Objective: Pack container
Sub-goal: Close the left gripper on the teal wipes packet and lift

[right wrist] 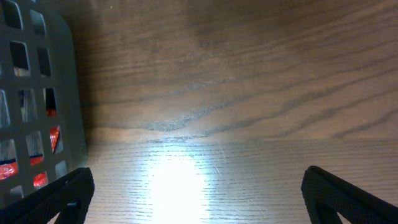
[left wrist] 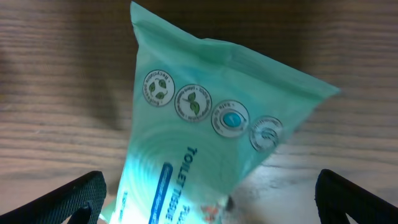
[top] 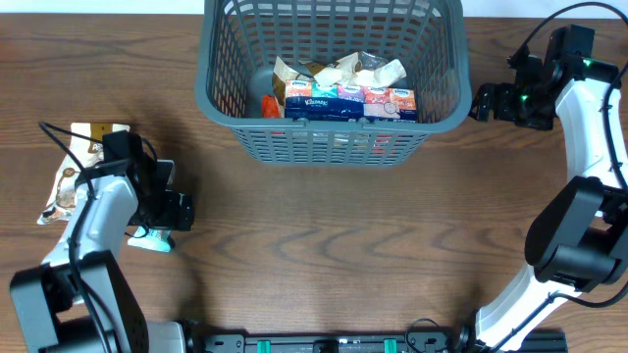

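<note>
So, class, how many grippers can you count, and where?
2. The left gripper is over the teal tissue packet; the right gripper is beside the basket, at its right wall.

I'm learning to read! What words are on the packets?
"TOILET TISSUE": on the green packet.
"Kleenex": on the blue pack in the basket.
Round badges on the green packet: print too small to read.
Snack bag at the left: unreadable.

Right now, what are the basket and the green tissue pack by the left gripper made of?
Basket: moulded plastic, matte grey; uniform slotted lattice, thick rim.
Toilet tissue pack: likely thin plastic film, pale green, slight sheen; creases, flat sealed end.
</note>
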`<act>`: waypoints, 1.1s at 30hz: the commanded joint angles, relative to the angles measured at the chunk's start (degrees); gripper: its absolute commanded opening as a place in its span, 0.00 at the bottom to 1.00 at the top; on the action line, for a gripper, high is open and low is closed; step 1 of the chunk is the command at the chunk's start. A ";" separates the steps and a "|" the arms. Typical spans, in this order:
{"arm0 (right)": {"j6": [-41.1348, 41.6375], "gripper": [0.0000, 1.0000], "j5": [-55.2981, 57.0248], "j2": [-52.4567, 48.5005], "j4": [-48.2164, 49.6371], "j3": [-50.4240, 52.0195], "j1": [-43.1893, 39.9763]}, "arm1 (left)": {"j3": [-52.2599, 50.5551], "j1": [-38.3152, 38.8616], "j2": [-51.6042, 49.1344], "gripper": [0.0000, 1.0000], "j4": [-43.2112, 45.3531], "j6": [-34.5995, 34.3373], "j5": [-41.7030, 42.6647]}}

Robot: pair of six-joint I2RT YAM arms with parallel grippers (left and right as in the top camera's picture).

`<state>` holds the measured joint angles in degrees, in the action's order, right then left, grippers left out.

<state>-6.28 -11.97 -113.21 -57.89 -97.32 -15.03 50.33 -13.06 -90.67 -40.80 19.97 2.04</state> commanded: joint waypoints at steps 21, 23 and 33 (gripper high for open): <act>-0.63 0.99 0.17 -0.07 -0.85 0.52 0.48 | 0.92 -0.13 -5.16 0.36 2.54 0.24 -1.31; -0.63 0.99 0.17 -0.09 -0.85 0.52 0.48 | 1.03 -0.09 -4.98 0.28 2.60 -1.05 -1.18; -0.63 0.99 0.17 -0.09 -1.01 0.52 0.48 | 7.56 -0.09 0.00 0.06 -3.43 -10.49 -1.18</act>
<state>-6.33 -11.94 -113.21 -58.78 -97.32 -15.03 54.15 -13.06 -94.26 -43.00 14.13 0.89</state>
